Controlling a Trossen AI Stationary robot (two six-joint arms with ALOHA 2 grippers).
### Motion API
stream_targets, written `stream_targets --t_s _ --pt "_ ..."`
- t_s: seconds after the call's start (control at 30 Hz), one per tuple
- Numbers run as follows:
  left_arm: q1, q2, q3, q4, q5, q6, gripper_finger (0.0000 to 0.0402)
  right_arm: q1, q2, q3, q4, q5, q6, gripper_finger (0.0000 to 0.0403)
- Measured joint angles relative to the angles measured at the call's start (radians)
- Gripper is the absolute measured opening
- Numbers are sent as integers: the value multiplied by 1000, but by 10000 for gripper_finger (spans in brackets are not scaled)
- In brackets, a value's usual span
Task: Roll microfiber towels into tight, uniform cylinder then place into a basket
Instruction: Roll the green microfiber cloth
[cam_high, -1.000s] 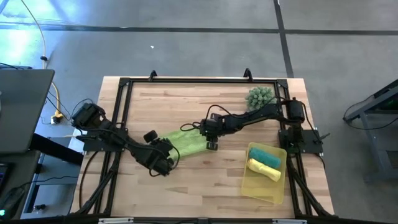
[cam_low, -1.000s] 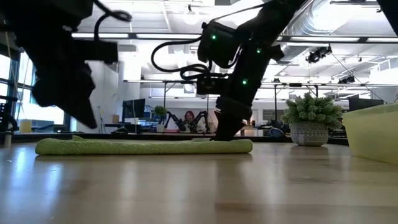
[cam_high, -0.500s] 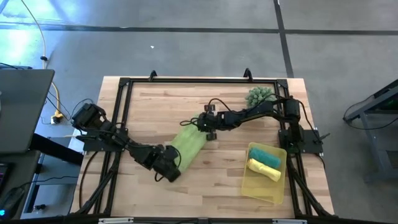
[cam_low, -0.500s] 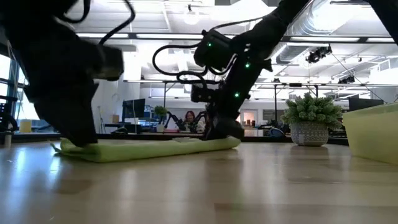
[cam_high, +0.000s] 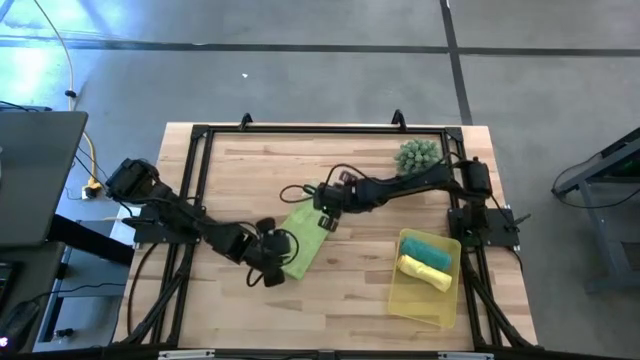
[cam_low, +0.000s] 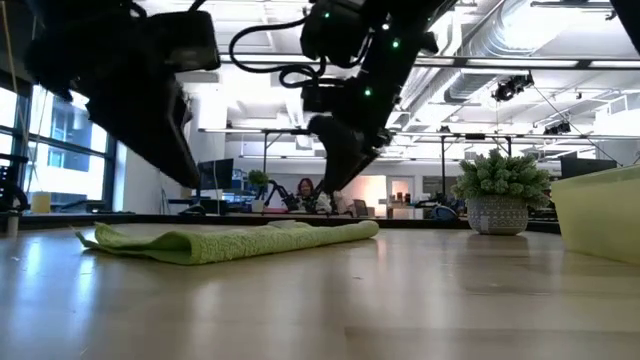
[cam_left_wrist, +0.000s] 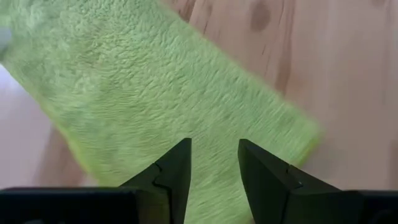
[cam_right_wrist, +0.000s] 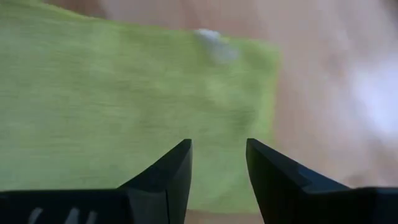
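The lime green towel (cam_high: 305, 240) lies as a flat, folded strip on the wooden table, slanting from far right to near left; the low view shows it flat on the wood (cam_low: 230, 240). My left gripper (cam_high: 280, 256) hovers open above its near end (cam_left_wrist: 155, 81). My right gripper (cam_high: 325, 216) hovers open above its far end (cam_right_wrist: 124, 106). In the low view both sets of fingers hang clear above the cloth. A teal towel (cam_high: 428, 250) and a yellow towel (cam_high: 422, 270), both rolled, lie in the yellow basket (cam_high: 405, 297) at the near right.
A spiky green potted plant (cam_high: 418, 155) stands at the far right corner, behind the right arm. Black frame rails (cam_high: 320, 130) run along the table's edges. Bare wood lies at the near middle, between the towel and the basket.
Both grippers rested on the ends of the lime towel and swung it from lying left to right into a slant, the left gripper going nearer and rightward, the right one farther and leftward. In the last half second both have risen clear, and the towel lies still.
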Motion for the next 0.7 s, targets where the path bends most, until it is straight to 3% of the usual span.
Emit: stream_targets --t_s 0.13,0.23,0.53,0.7 --pt "0 0 -4 -94 47 143 122 38 9 -38 34 -74 124 144" --pt "0 0 -30 -85 67 168 122 55 9 -66 57 -80 178 144" --pt "-17 13 -94 -31 145 31 122 39 9 -186 154 -80 189 144" --pt "-39 38 -120 112 211 -100 122 7 6 -233 229 -79 77 144"
